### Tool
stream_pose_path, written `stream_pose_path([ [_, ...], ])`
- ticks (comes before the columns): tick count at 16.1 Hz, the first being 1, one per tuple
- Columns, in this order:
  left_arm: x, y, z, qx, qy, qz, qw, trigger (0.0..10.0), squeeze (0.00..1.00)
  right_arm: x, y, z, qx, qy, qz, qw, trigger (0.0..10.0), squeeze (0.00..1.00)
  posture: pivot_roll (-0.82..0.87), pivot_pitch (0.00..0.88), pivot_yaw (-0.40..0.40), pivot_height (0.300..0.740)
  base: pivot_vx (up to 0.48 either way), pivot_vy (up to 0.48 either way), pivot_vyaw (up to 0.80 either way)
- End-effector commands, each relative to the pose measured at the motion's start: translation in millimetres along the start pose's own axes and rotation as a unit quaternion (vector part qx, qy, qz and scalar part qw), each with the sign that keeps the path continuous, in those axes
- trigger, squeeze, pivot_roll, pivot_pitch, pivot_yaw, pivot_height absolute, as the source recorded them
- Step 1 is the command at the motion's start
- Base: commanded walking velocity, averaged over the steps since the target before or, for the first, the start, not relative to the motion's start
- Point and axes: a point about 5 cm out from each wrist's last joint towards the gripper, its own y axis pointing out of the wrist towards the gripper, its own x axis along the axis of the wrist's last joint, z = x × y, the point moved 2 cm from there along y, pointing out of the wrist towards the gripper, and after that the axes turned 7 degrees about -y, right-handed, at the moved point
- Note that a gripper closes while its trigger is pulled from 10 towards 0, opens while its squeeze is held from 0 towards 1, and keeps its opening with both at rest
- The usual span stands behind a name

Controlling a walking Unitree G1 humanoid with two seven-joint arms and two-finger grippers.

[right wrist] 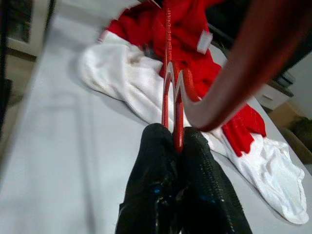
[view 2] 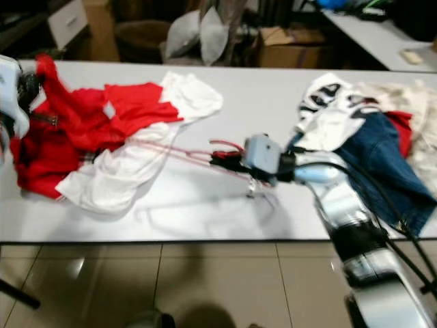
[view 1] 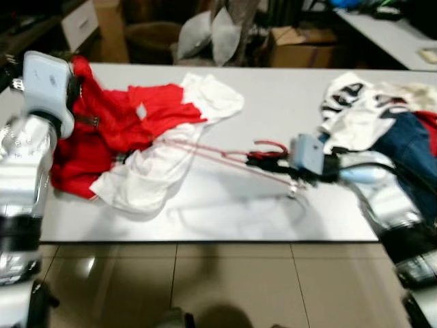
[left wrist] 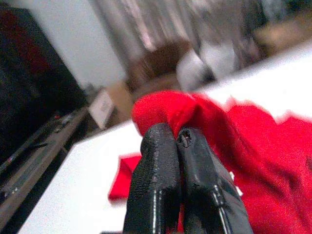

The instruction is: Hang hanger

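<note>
A red and white garment [view 1: 136,137] lies crumpled on the left half of the grey table [view 1: 273,102]. A thin red hanger [view 1: 225,156] runs over its white part out to the right, its hook [view 1: 272,145] curling up. My right gripper [view 1: 254,161] is shut on the hanger at the base of the hook; in the right wrist view its fingers [right wrist: 161,195] pinch the red wire [right wrist: 176,97]. My left gripper [left wrist: 178,141] is shut on a fold of the red cloth [left wrist: 185,109] at the garment's left end, lifted a little off the table.
A pile of clothes lies at the table's right end: a black and white shirt [view 1: 351,109] and blue jeans [view 1: 410,147]. Boxes [view 1: 300,48] and bags [view 1: 208,34] stand behind the table. Beige floor tiles [view 1: 205,287] run along the near edge.
</note>
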Motion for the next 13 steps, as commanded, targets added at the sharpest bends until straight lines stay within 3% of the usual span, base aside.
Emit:
stream_pose_path([
  [1, -9, -4.0, -2.1, -0.025, 0.03, 0.029, 0.999, 10.0, 0.16, 9, -7.4, -4.1, -0.005, -0.004, -0.005, 1.0, 10.0, 0.0, -0.05, 0.0, 0.071, 0.74, 0.0, 0.0, 0.0],
  [2, -18, -18.6, 1.7, -0.049, 0.039, 0.054, 0.997, 10.0, 1.0, 15, -17.7, -7.7, -0.033, 0.002, -0.003, 0.999, 10.0, 0.0, -0.06, 0.0, 0.073, 0.74, 0.0, 0.0, 0.0],
  [4, -29, -50.1, -0.4, -0.136, 0.055, 0.094, 0.985, 10.0, 1.0, 30, -30.1, -14.0, -0.086, 0.026, -0.005, 0.996, 10.0, 0.0, -0.06, 0.0, 0.074, 0.74, 0.0, 0.0, 0.0],
  [5, -33, -72.6, -4.6, -0.197, 0.067, 0.121, 0.971, 10.0, 1.0, 37, -33.2, -13.6, -0.109, 0.055, -0.014, 0.992, 10.0, 0.0, -0.06, 0.0, 0.065, 0.74, 0.0, 0.0, 0.0],
  [6, -37, -89.3, -2.7, -0.227, 0.091, 0.147, 0.958, 10.0, 1.0, 40, -35.3, -10.1, -0.128, 0.072, -0.014, 0.989, 10.0, 0.0, -0.05, 0.0, 0.054, 0.74, 0.0, 0.0, 0.0],
  [7, -40, -96.8, -0.8, -0.24, 0.106, 0.162, 0.951, 10.0, 1.0, 40, -35.6, -7.3, -0.135, 0.083, -0.013, 0.987, 10.0, 0.0, -0.05, 0.0, 0.047, 0.74, 0.0, 0.0, 0.0],
  [8, -46, -117.0, 0.3, -0.274, 0.104, 0.197, 0.936, 10.0, 1.0, 40, -34.4, 0.9, -0.154, 0.12, -0.008, 0.981, 10.0, 0.0, -0.04, 0.0, 0.034, 0.74, 0.0, 0.0, 0.0],
  [9, -46, -123.2, -0.5, -0.283, 0.095, 0.206, 0.932, 10.0, 1.0, 40, -33.7, 3.7, -0.159, 0.125, -0.003, 0.979, 10.0, 0.0, -0.04, 0.0, 0.034, 0.74, 0.0, 0.0, 0.0],
  [10, -44, -138.4, -4.8, -0.307, 0.053, 0.209, 0.927, 10.0, 1.0, 37, -31.3, 10.8, -0.183, 0.152, 0.01, 0.971, 10.0, 0.0, -0.04, 0.0, 0.028, 0.74, 0.0, 0.0, 0.0],
  [13, -16, -146.6, -10.5, -0.309, -0.056, 0.117, 0.942, 10.0, 1.0, 35, -27.2, 13.3, -0.278, 0.197, 0.024, 0.94, 10.0, 0.0, -0.04, 0.0, 0.023, 0.74, 0.0, 0.0, 0.0],
])
